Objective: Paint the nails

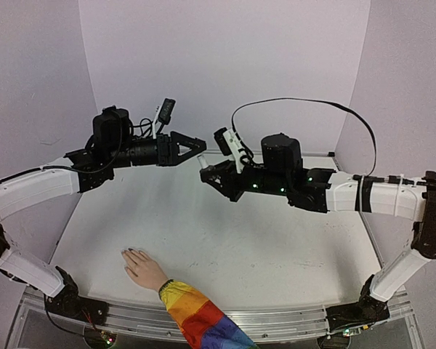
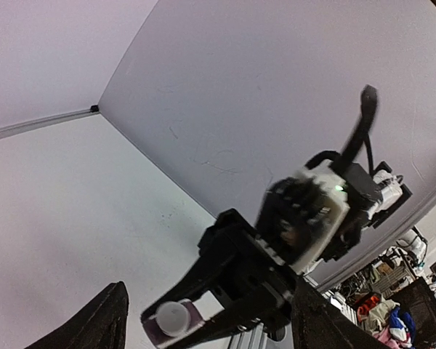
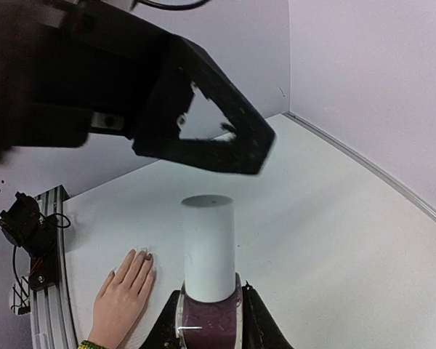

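A pale hand in a rainbow-striped sleeve lies flat at the table's near left. Its nails point away from the near edge, and at least one looks darkened. My right gripper hovers mid-table, shut on a small dark purple bottle whose tall white cap sticks out toward the left arm. My left gripper is open just beyond the cap's end, touching nothing. In the left wrist view the cap faces the camera between my spread fingers.
Lilac walls close in the table at the back and sides. A metal rail runs along the near edge. A black cable loops above the right arm.
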Available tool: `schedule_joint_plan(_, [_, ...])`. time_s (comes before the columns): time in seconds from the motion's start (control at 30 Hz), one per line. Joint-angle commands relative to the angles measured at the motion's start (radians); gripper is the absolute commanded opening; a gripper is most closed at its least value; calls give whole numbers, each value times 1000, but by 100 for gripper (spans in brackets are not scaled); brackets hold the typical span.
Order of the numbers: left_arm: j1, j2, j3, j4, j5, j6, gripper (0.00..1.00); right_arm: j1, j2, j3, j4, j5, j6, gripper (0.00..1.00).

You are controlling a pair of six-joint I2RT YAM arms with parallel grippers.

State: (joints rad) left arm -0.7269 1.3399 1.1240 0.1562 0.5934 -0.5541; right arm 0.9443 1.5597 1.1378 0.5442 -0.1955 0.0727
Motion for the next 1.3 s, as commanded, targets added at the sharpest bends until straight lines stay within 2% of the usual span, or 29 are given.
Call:
schedule_joint_plan(0.0, [-19,48,49,-2,-69,-23,71,30,13,79,57,71,-22,0])
schedule_joint_plan(0.17, [-43,62,56,-8,-91,-6,50,55,34,91,65,109,-30,0])
schedule_joint_plan(0.3, [-52,59,53,-16,-104,10,28,63,36,84,90,147,-14,0])
schedule_joint_plan(0.47, [-58,56,50,-23,-101,22,15,63,37,82,102,145,2,0])
schedule_joint_plan(0.6, [-64,60,53,-23,-69,43,0,63,14,61,128,103,20,0])
schedule_joint_plan(0.7, [-67,64,71,-20,41,92,0,55,-15,42,158,-20,25,0])
schedule_joint_plan(0.9, [-110,18,117,18,564,283,0,3,-55,58,222,-904,28,0])
schedule_joint_plan(0.97, [-129,-13,124,20,669,325,0,5,-76,40,326,-1074,89,0])
schedule_joint_plan(1.1, [-132,-21,135,22,738,332,0,5,-136,-1,359,-1039,107,0])
schedule_joint_plan(1.27, [-132,-24,118,23,645,321,0,2,-171,-30,356,-942,104,0])
